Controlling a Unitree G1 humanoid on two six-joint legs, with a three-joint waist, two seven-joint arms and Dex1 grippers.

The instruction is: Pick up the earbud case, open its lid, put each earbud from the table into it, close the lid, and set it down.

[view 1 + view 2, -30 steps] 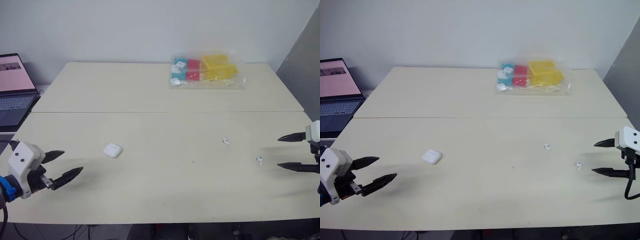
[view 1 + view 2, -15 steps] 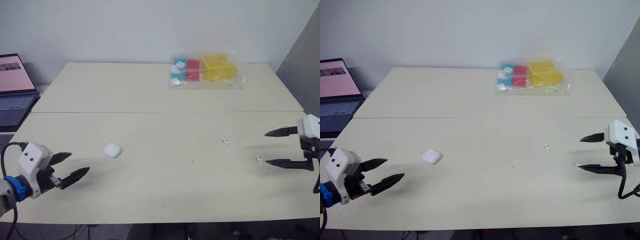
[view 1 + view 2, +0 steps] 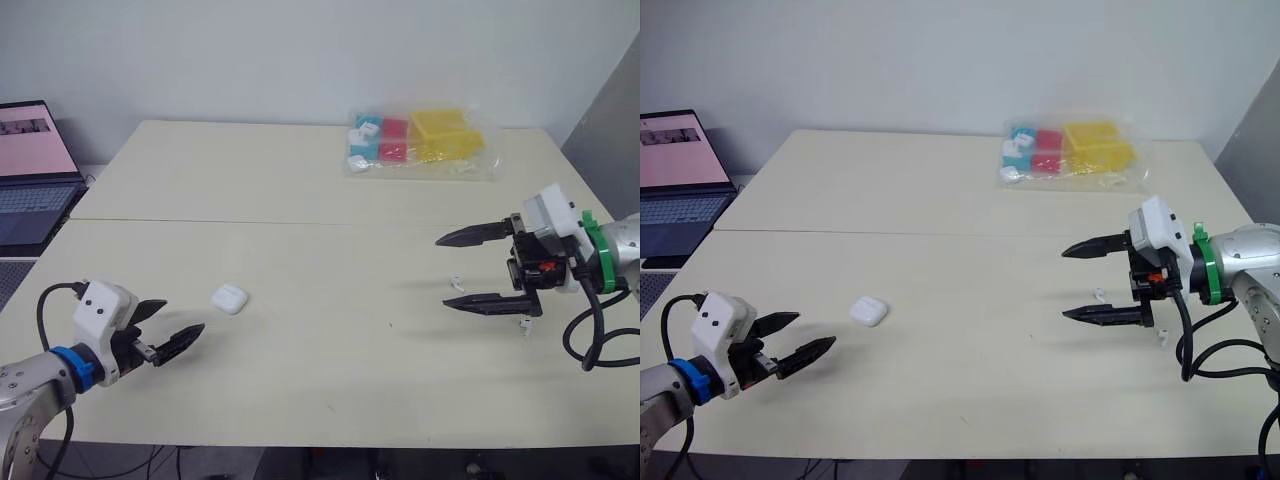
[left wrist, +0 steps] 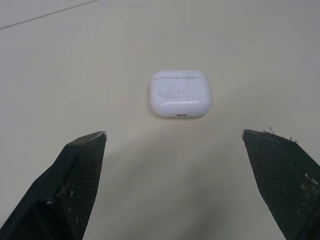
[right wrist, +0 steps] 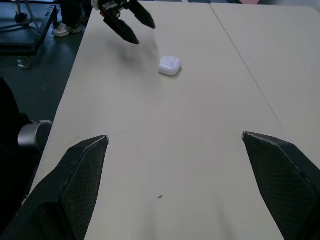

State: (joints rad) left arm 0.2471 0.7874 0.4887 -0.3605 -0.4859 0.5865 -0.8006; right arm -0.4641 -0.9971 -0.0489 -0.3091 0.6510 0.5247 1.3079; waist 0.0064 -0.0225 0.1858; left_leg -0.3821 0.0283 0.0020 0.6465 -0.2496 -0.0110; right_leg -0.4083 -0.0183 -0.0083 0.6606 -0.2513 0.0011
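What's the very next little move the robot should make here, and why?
Probably ease the left pincer forward until its open jaws straddle the earbud case. The case lies closed and untouched on the table, just ahead of that pincer and centred between its jaws in the left wrist view. Picking it up is the first step.

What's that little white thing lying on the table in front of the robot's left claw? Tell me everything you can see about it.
That is the earbud case, a small white box with rounded corners that looks like smooth, glossy plastic. A fine seam near one end marks its lid, which is shut. It lies flat on the cream table. Nothing touches it; the left gripper hangs open a little short of it, pointing its way.
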